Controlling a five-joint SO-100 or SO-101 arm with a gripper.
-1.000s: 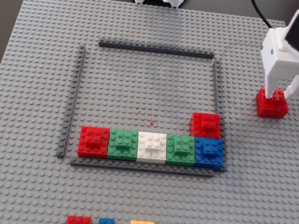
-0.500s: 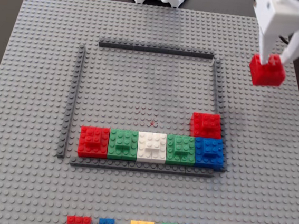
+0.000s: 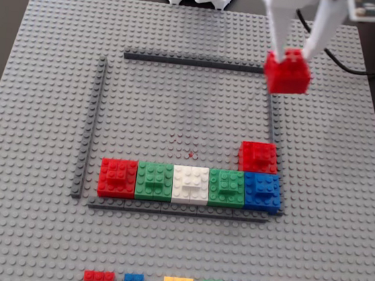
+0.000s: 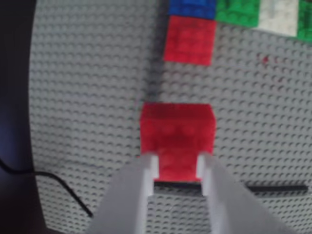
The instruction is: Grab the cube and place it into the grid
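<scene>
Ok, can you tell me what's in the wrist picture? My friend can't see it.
A white claw holds a red cube above a grey studded baseplate. Further up sits another red block, touching the blue one in a row of blue, green and white blocks along the top edge.

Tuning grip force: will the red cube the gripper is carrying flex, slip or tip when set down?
Likely rigid: the cube looks like moulded brick, undeformed between the fingers. Slip seems possible, since the gripper pinches only its small raised top. Tipping looks unlikely; its base is wide and flat, like the red block seated in the grid.
</scene>
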